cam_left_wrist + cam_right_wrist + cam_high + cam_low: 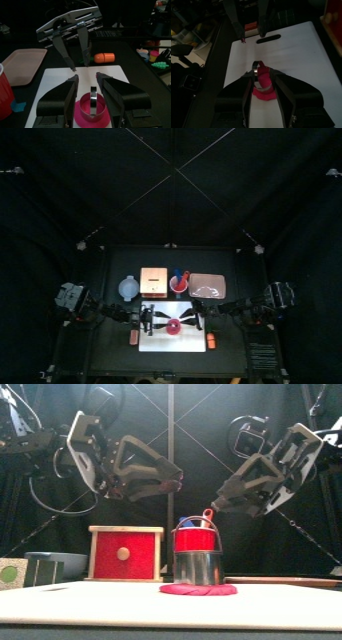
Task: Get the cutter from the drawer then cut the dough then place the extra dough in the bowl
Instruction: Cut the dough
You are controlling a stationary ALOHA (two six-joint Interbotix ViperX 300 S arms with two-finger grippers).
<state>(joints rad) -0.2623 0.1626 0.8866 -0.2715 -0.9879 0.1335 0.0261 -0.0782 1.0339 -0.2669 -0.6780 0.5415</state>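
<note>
The round metal cutter (198,568) stands upright on the flat pink dough (198,590), which lies on the white cutting board (171,606). No gripper touches it. My left gripper (171,484) hangs open above and left of the cutter, and my right gripper (221,502) hangs open above and right of it. In the left wrist view the cutter (93,98) and dough (90,114) show between the open jaws of the left gripper (87,81). The right wrist view shows the cutter (260,75) below the right gripper (261,81). The blue-grey bowl (127,285) sits at the back left.
Behind the board stand the wooden box (126,554) with its red drawer front shut, a red cup (197,538) with toy knives, and the pink tray (209,285). Orange toys lie beside the board at the left (134,339) and the right (214,341).
</note>
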